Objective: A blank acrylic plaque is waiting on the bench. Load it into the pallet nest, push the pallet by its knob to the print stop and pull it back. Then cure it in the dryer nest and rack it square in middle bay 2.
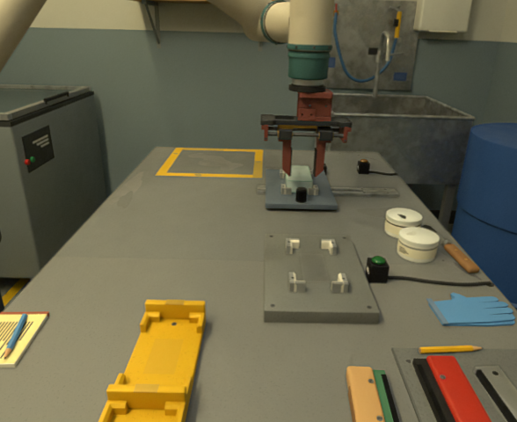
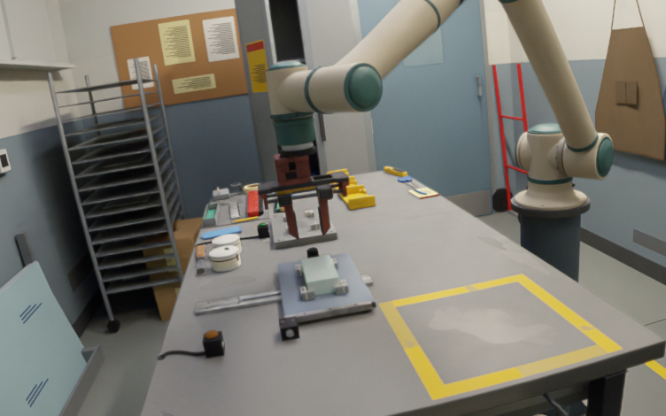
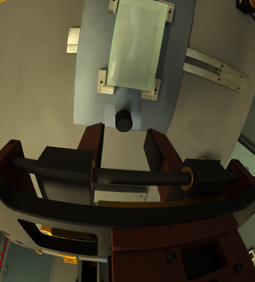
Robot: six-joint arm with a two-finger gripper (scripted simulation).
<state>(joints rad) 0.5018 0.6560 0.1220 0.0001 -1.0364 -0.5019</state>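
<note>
The pale green acrylic plaque [image 1: 299,176] is partly hidden behind my fingers in the side camera; it lies flat between the corner blocks of the nest on the blue-grey pallet [image 2: 323,290]. The plaque [image 3: 135,44] shows whole in the wrist camera, with the pallet's black knob [image 3: 123,120] at the pallet's edge facing me. My gripper [image 2: 304,227] is open and empty, raised above the bench on the knob side of the pallet. The pallet sits on a metal rail [image 2: 236,300].
The grey dryer plate [image 1: 318,279] with corner blocks lies just behind my gripper. A green button box [image 1: 377,268], two white jars [image 1: 416,244] and an orange button box [image 2: 213,341] sit along the rail side. The yellow-taped square [image 2: 496,328] marks the bench end.
</note>
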